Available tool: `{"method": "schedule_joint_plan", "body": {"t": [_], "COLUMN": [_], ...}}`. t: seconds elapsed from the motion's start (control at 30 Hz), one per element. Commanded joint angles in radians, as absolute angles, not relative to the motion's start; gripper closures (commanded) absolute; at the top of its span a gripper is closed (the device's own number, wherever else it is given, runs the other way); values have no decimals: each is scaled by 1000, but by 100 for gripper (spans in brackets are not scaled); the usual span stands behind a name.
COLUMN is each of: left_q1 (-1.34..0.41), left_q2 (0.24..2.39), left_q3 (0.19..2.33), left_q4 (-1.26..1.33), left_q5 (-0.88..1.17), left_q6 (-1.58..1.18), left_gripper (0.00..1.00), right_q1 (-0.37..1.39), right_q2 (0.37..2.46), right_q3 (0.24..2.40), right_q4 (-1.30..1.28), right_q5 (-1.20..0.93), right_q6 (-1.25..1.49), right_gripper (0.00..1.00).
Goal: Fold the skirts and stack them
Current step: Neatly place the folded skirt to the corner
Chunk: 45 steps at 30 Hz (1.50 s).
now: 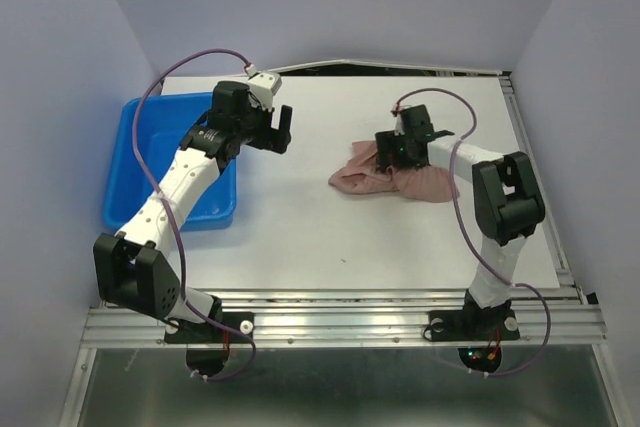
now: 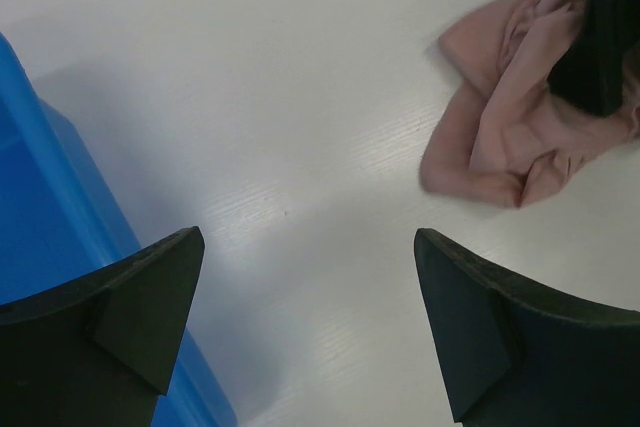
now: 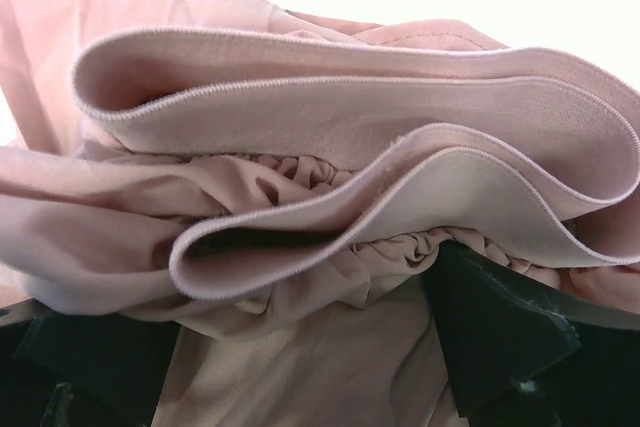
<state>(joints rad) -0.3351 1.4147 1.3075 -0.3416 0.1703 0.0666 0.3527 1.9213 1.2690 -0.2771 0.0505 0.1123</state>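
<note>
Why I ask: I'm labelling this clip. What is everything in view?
Dusty-pink soft cloth skirt: one, pink, crumpled on the table right of centre, under the right gripper.
Blue plastic bin: one, blue, left side of the table.
White table: one, white, beneath everything.
Left gripper: one, black, open, above bare table beside the bin.
Right gripper: one, black, open, fingers down in the skirt's folds.
</note>
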Motion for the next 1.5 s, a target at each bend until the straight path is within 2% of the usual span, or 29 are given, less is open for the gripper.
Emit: {"method": "schedule_joint_plan", "body": {"t": [0.0, 0.1, 0.33, 0.47, 0.73, 0.9, 1.23, 1.47], "left_q1": [-328, -322, -308, -291, -268, -262, -256, -255], "left_q2": [1410, 1422, 1466, 1477, 1497, 1502, 1460, 1417], "left_q3": [1307, 1318, 1341, 1321, 1331, 1359, 1376, 1351], "left_q4": [-348, -367, -400, -396, -410, -413, -391, -313], "left_q5": [239, 293, 333, 351, 376, 387, 388, 341], "left_q6": [123, 146, 167, 172, 184, 196, 178, 143], "left_gripper": [2, 2, 2, 2, 2, 2, 2, 2], "right_q1": [123, 37, -150, -182, -183, -183, -183, -183], "right_q2": [2028, 2107, 2357, 2497, 2623, 2562, 2286, 2217], "right_q3": [1313, 1396, 1814, 2026, 2226, 2206, 2212, 2321], "right_q4": [-406, -434, -580, -609, -635, -591, -465, -529], "right_q5": [29, -40, -100, -107, -63, -60, -121, -247], "right_q6": [-98, -239, -406, -443, -417, -407, -376, -330], "right_gripper": [0, 0, 0, 0, 0, 0, 0, 0]}}
